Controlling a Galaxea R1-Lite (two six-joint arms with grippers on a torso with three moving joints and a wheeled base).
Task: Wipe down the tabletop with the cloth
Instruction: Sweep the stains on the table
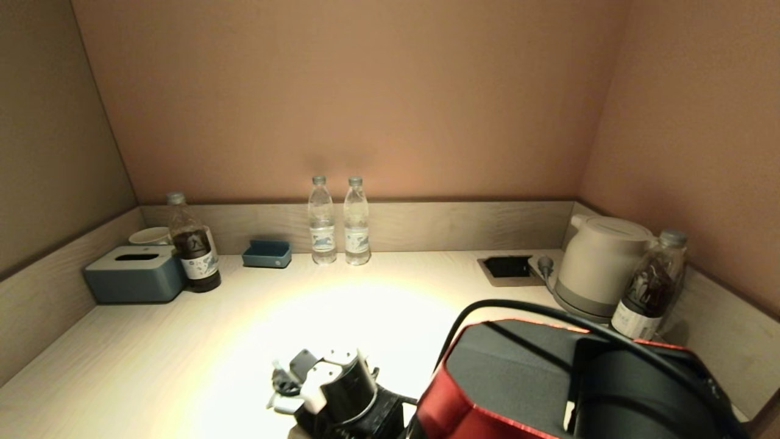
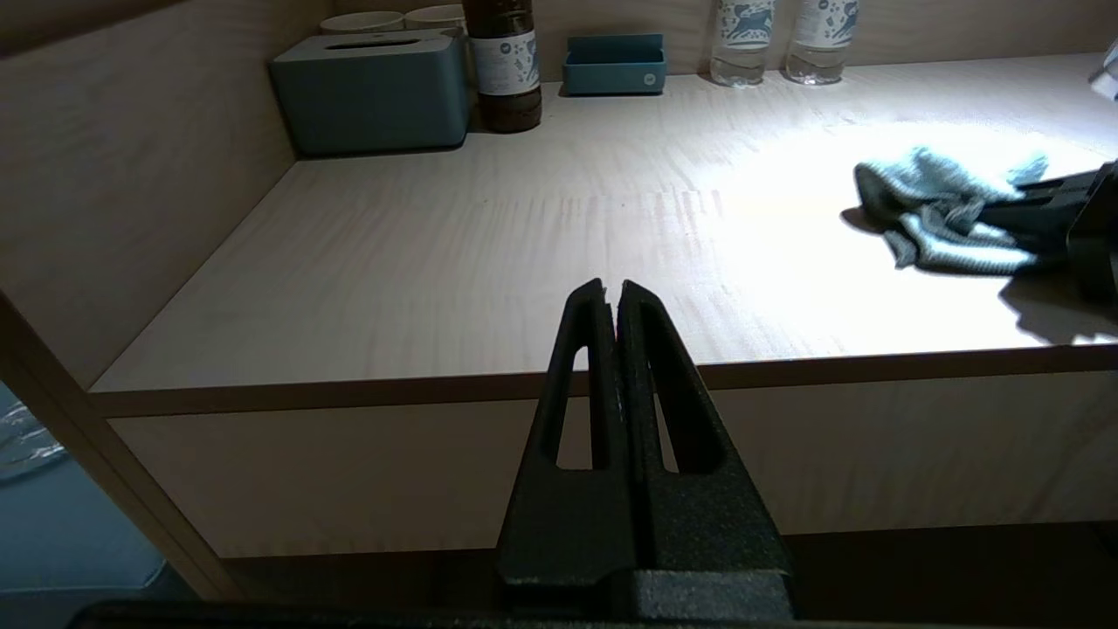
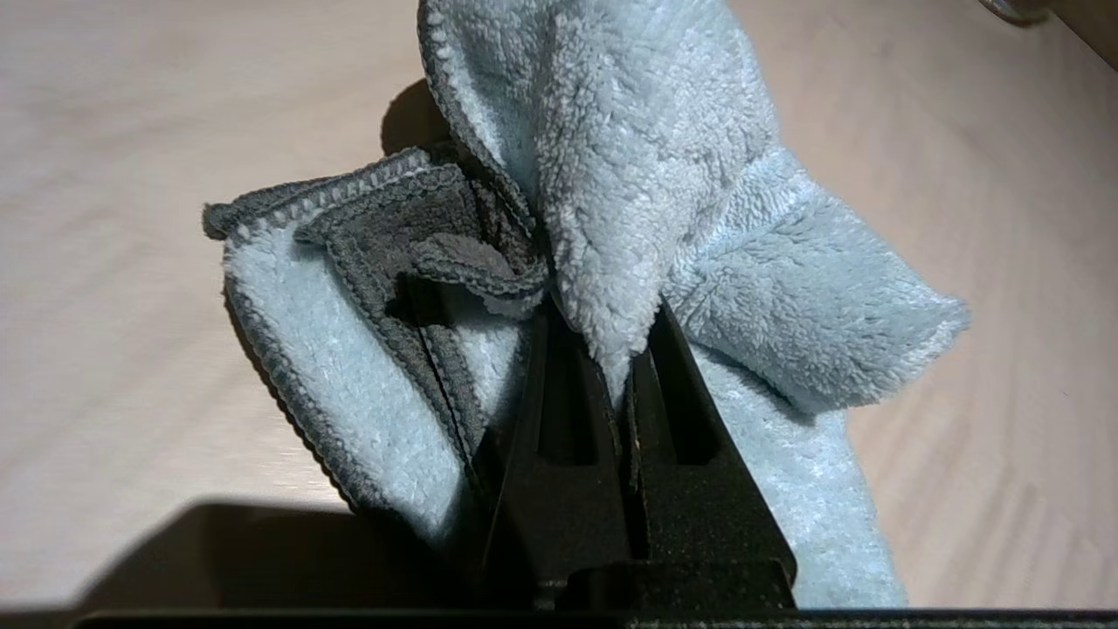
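Note:
The tabletop is pale beige wood grain with a low grey-wood rim. My right gripper is shut on the cloth, a light-blue towel with darker edging. The cloth is bunched round the fingers and lies on the tabletop. In the left wrist view the cloth lies back from the table's front edge, with the right gripper on it. In the head view the cloth is hidden under my right wrist. My left gripper is shut and empty, in front of and a little above the table's front edge.
At the back left stand a blue-grey tissue box, a cup, a dark bottle and a small blue tray. Two water bottles stand at the back middle. At the right are the socket recess, a kettle and another dark bottle.

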